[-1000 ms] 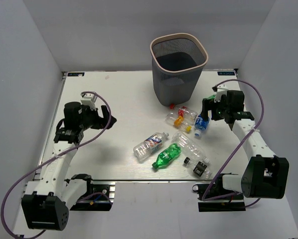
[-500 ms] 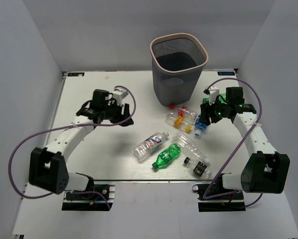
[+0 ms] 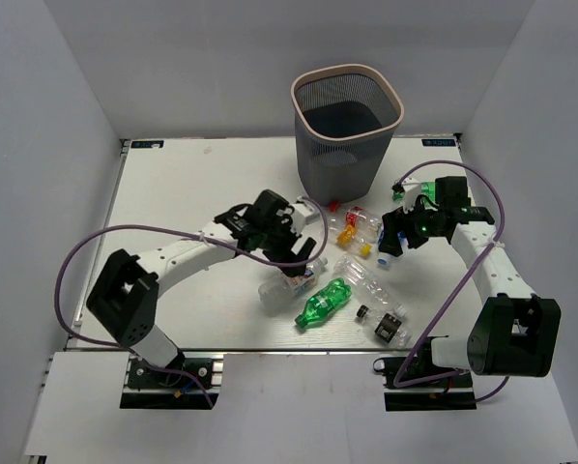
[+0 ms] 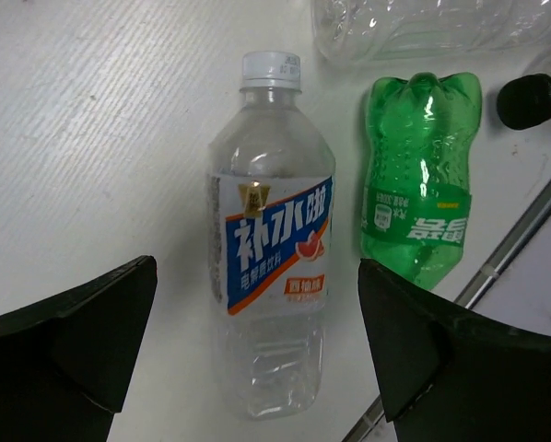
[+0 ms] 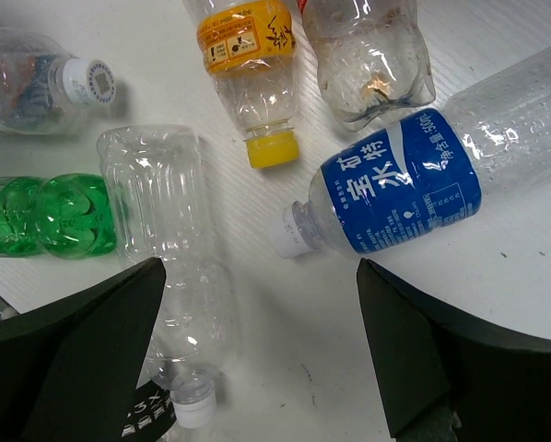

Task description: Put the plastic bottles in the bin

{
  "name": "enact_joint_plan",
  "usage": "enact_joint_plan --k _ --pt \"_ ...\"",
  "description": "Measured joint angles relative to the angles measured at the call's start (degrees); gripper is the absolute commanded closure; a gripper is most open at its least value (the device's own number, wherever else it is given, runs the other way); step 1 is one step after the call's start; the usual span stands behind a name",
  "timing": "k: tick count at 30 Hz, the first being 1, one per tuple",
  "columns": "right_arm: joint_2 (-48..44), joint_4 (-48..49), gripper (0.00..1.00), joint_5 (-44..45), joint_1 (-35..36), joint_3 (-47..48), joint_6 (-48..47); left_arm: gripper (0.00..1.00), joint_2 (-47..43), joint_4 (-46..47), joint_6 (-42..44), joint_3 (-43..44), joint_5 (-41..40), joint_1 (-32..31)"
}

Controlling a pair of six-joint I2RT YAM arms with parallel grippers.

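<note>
**Both hands open over the bottles, nothing in the bin**

The left hand [image 4: 255, 276] hangs low over the table [image 4: 91, 120], fingers spread wide and gripping nothing. Directly between them lies the white-capped bottle [image 4: 271, 249], clear with a blue and white label, its cap pointing away from the hand. Just outside one finger lies the green bottle [image 4: 418, 184]. Past that shows the black cap [image 4: 527, 99] of another bottle.

The right hand [image 5: 262, 267] is just as wide open and just as empty. Almost under its middle sits the cap end of the blue-banded bottle [image 5: 409, 184], whose body runs out past one finger. The bare clear bottle [image 5: 165, 249] lies along the other finger. Ahead of the hand are the yellow-capped bottle [image 5: 252, 64] and the crumpled clear bottle [image 5: 368, 55], side by side.

Farthest from both hands, the bin [image 3: 339, 174] stands upright near the table's back edge. No bottle shows inside it from above, though its depths are dark.

By this layout the task looks barely begun. Every bottle in view lies on the table, and each hand seems lined up to close on its first one.
</note>
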Motion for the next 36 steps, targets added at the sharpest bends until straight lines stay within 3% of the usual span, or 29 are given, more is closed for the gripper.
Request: enact_joint_plan --k 6,9,10,11,12,14,15,19,23,31,36 --pt "0.3 0.0 0.10 0.0 0.0 0.0 0.0 0.00 6.6 1.8 -0.4 0.2 -6.8 -6.4" --pt "0.5 0.0 0.10 0.0 0.0 0.0 0.0 0.07 10.6 1.4 -1.0 0.3 -12.1 -8.9" --pt "0.5 0.0 0.10 0.0 0.0 0.0 0.0 0.14 11.7 1.1 -1.3 0.2 -14.0 -9.5" --pt "0.5 0.0 0.13 0.0 0.0 0.0 0.0 0.44 12.6 0.7 -1.7 0.3 -15.8 -9.9" --pt "0.5 0.0 0.15 0.0 0.0 0.0 -0.2 0.60 13.2 0.3 -2.4 0.2 -17.3 -10.2" --pt "0.5 0.0 0.22 -0.4 0.0 0.0 -1.0 0.81 12.5 0.1 -2.6 0.5 -19.6 -10.4" --pt "0.5 -0.1 0.24 -0.9 0.0 0.0 -2.0 0.84 11.8 -0.1 -2.6 0.7 -20.7 -10.4" --pt "-0.3 -1.2 0.27 -5.6 0.4 -1.1 -9.2 0.84 8.4 -1.0 -3.2 2.7 -22.9 -9.8" --pt "-5.1 -2.2 0.23 -10.8 3.5 -7.0 -17.6 0.84 3.5 -1.8 -3.4 9.7 -24.0 -8.9" --pt "-4.7 -1.1 0.22 -12.1 9.3 -9.6 -19.8 0.83 4.9 3.3 -1.6 40.8 -25.4 -5.3" --pt "-4.5 1.7 0.22 -9.8 11.0 -10.7 -17.4 0.77 16.0 8.6 -1.2 62.0 -25.9 -1.1"
